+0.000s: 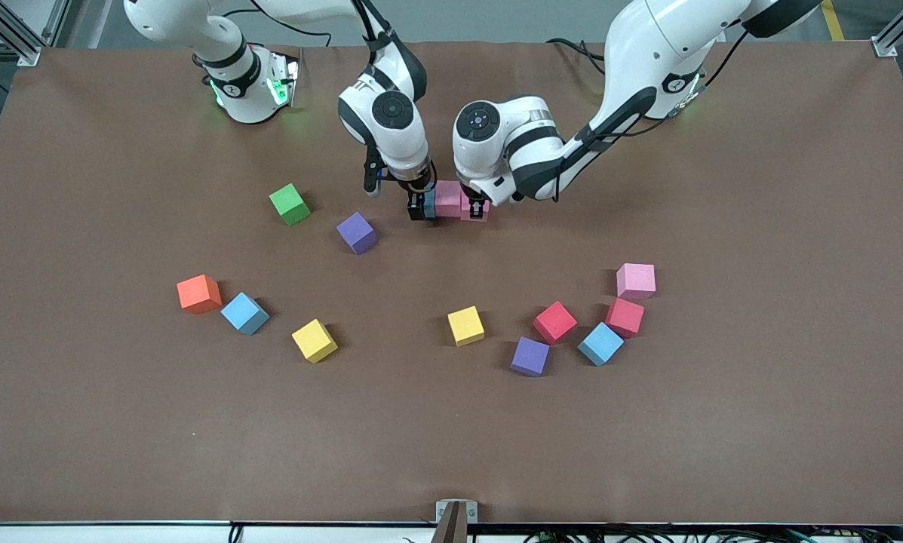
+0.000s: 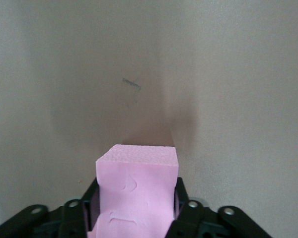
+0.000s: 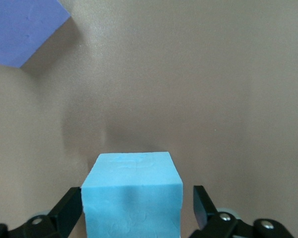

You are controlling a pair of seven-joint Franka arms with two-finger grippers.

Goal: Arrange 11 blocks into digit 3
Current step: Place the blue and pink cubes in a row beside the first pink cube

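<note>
Near the middle of the table, three of the blocks stand side by side in a row. A light blue block [image 1: 429, 205] stands at the right arm's end, a pink block [image 1: 447, 197] in the middle, and another pink block [image 1: 475, 213] at the left arm's end. My right gripper [image 1: 421, 210] is open around the light blue block [image 3: 131, 173], with a gap at one finger [image 3: 202, 203]. My left gripper [image 1: 475, 204] is opening around the end pink block [image 2: 137, 168], fingers [image 2: 181, 193] against its sides. No digit 3 shows.
Loose cubes lie nearer the camera: purple [image 1: 357, 232], light blue [image 1: 244, 313], yellow [image 1: 314, 340], yellow [image 1: 465, 326], red [image 1: 554, 321], purple [image 1: 530, 356], light blue [image 1: 600, 343], deep pink [image 1: 625, 317], pink [image 1: 636, 280]. A green cube [image 1: 290, 204] and an orange cube [image 1: 198, 293] lie toward the right arm's end.
</note>
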